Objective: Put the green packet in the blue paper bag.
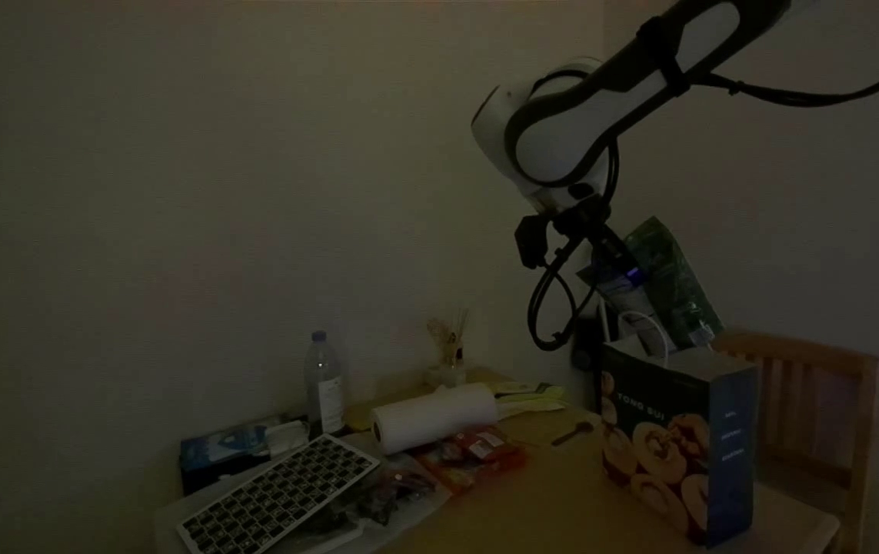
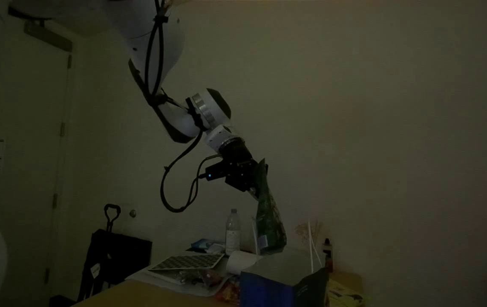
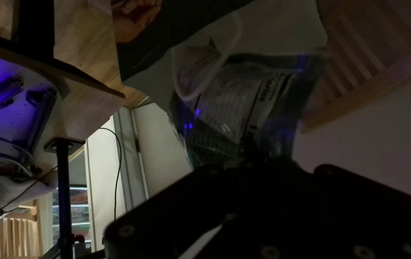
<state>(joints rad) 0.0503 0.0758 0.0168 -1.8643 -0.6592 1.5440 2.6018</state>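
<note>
The green packet (image 1: 674, 277) hangs tilted from my gripper (image 1: 627, 269); it also shows in an exterior view (image 2: 269, 221). In the wrist view my gripper (image 3: 259, 158) is shut on one end of the packet (image 3: 227, 104), whose printed white label faces the camera. The blue paper bag (image 1: 670, 454) stands upright on the table below it, its top open, and also shows in an exterior view (image 2: 286, 288) and the wrist view (image 3: 284, 21). The packet's lower end is at the bag's opening; I cannot tell whether it is inside. A white loop handle crosses in front of the packet.
A wooden chair (image 1: 808, 358) stands behind the bag. On the table are a paper towel roll (image 1: 435, 415), a reddish packet (image 1: 481, 445), a spoon (image 1: 574, 433), a clear bottle (image 1: 324, 392), a black-and-white grid panel (image 1: 278, 496) and a yellow-green wrapper (image 1: 535, 396).
</note>
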